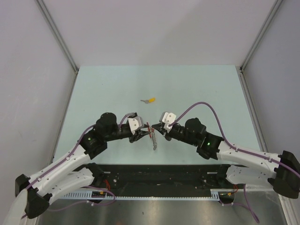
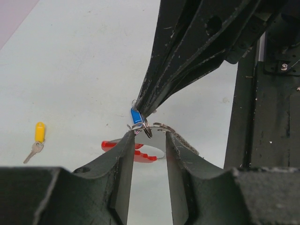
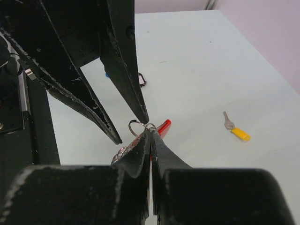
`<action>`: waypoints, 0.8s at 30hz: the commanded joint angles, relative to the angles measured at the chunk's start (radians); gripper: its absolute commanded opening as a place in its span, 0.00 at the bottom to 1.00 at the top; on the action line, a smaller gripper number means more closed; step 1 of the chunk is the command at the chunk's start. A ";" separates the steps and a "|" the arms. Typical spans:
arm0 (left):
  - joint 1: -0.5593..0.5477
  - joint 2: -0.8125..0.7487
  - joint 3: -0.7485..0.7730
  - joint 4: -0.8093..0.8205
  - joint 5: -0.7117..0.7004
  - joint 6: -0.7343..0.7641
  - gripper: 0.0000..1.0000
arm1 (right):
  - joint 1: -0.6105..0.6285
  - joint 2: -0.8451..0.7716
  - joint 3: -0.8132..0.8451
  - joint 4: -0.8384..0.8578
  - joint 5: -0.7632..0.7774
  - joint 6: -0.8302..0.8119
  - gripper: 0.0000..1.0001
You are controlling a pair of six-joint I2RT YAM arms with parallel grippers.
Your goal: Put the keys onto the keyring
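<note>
The keyring [image 2: 146,130], a bunch of small silvery metal split rings with a curved red plastic tag [image 2: 142,155] and a short silvery chain [image 2: 183,141], is just in from the middle of the counter's [image 1: 103,89] near edge, right where the two arms meet, with its chain trailing toward that edge. The right fingers [image 2: 178,70] are pressed together, pinching one of the rings from the opposite side. The left fingers [image 2: 123,164] stand apart with the rings between their tips; whether they bear on them I cannot tell. Both arms are equally near. A yellow-capped silver key [image 1: 150,100] lies alone, well apart toward the counter's middle.
</note>
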 commanded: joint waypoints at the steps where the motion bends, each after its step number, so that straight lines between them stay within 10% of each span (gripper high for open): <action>1: 0.006 -0.020 0.031 0.049 -0.024 -0.040 0.37 | 0.023 -0.014 0.049 0.044 0.075 -0.027 0.00; 24: -0.050 -0.049 -0.052 0.222 -0.178 -0.046 0.37 | 0.102 -0.010 0.049 0.044 0.332 0.005 0.00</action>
